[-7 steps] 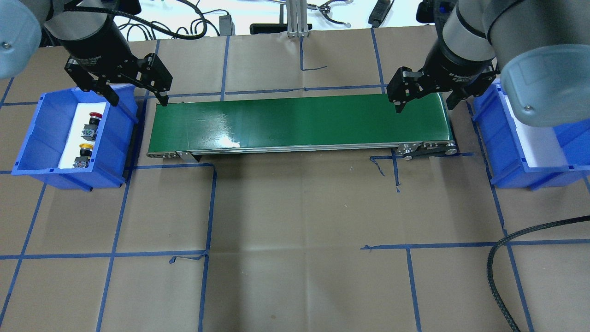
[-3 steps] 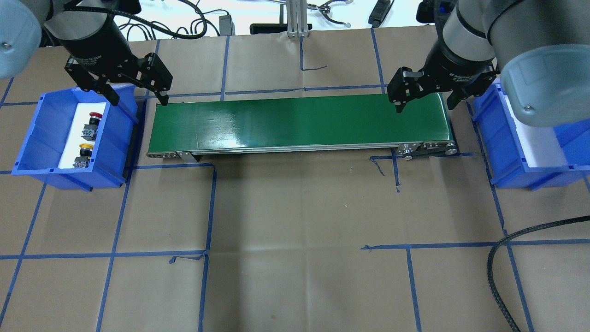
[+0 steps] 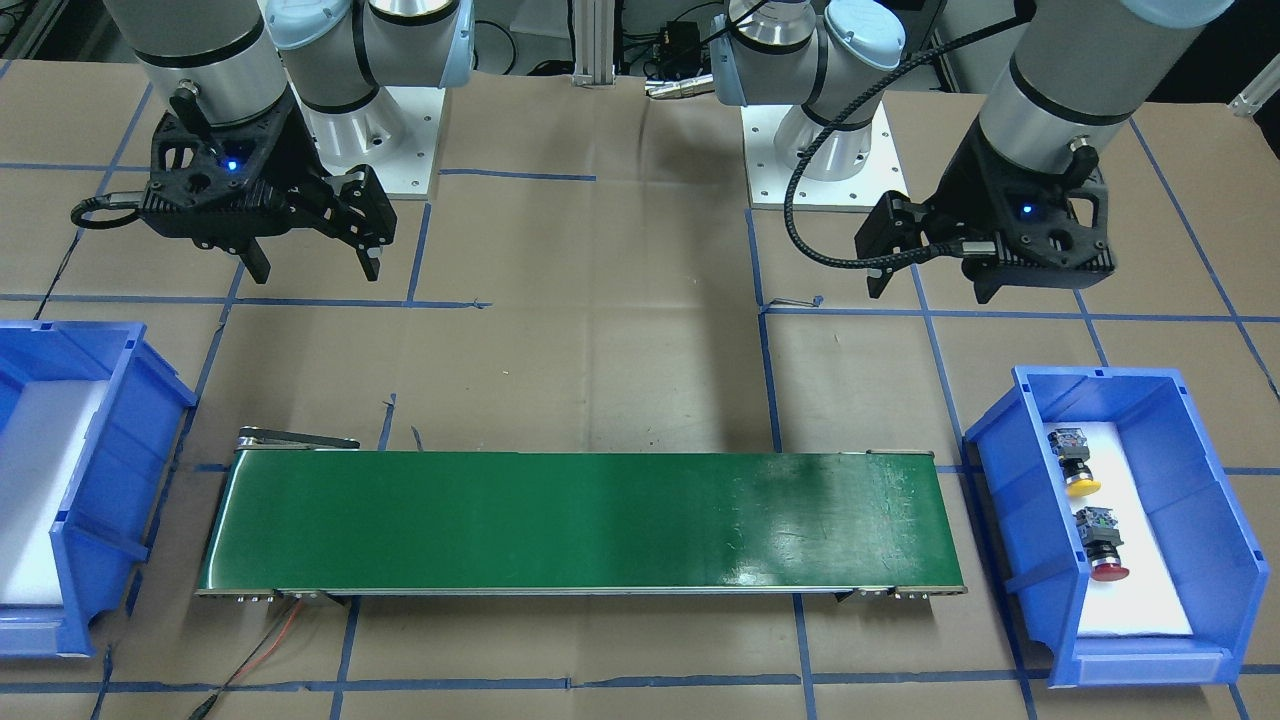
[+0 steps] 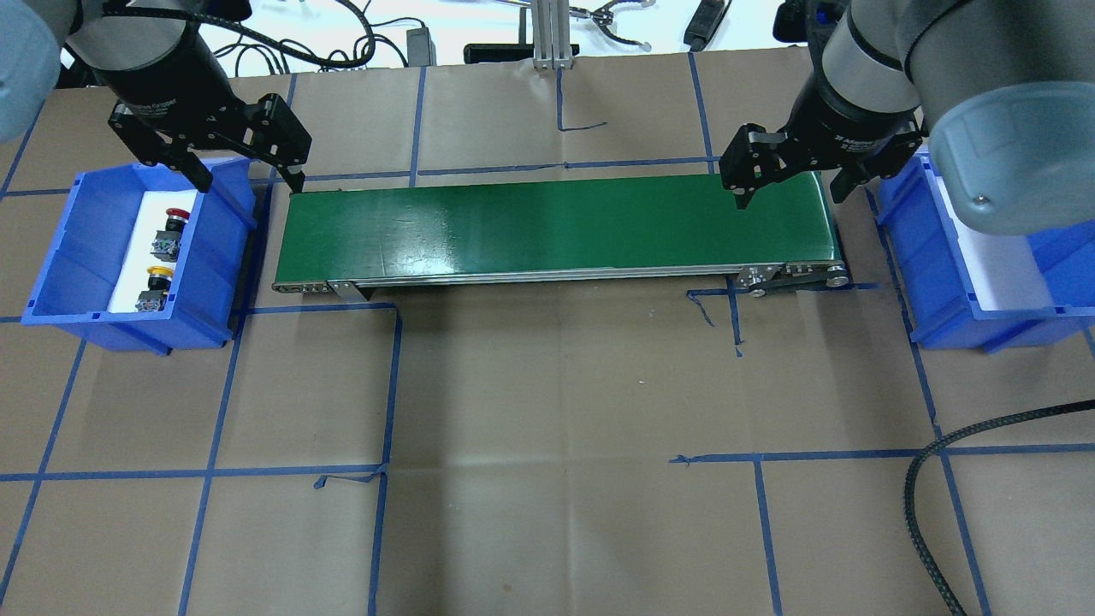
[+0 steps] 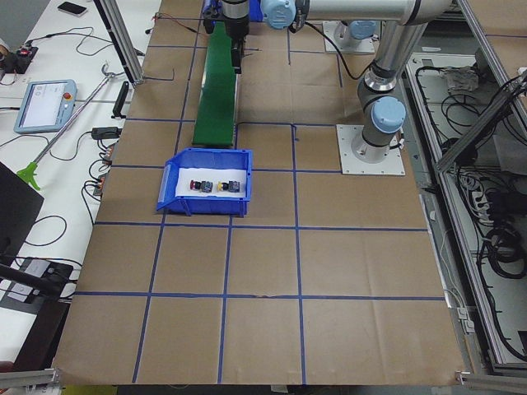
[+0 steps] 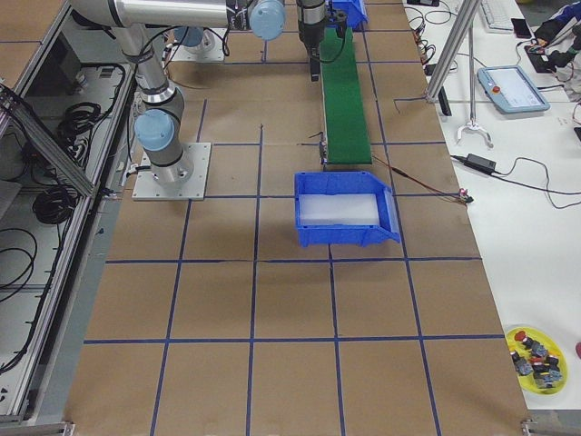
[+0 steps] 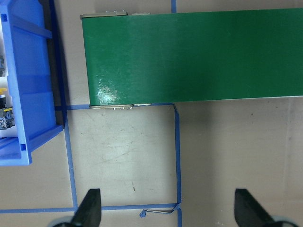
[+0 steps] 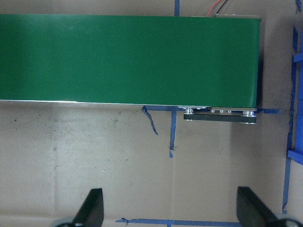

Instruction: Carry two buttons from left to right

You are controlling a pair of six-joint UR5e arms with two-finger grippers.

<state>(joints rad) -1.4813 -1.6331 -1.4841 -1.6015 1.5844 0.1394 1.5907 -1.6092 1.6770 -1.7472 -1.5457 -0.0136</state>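
The two buttons lie in the blue bin [image 4: 51,257] near the left edge of the table. They rest on their sides on a white pad, one just beside the other. The red button [image 4: 171,229] is closer to the far edge and the yellow button [image 4: 155,287] is closer to the near edge. The left fingers [image 4: 289,152] are spread wide and hold nothing. They hang over bare table beside the left end of the green belt [image 4: 556,227]. The right fingers [image 4: 741,171] are also spread wide and hold nothing, over bare table beside the belt's other end, near the second blue bin [image 4: 941,257] by the right edge. The buttons look small, hard and light, so I think they lift easily. The round caps look smooth and may slip or roll. A better place to grab is likely the black ring or the flat sides of the grey block, squeezing gently from both sides.
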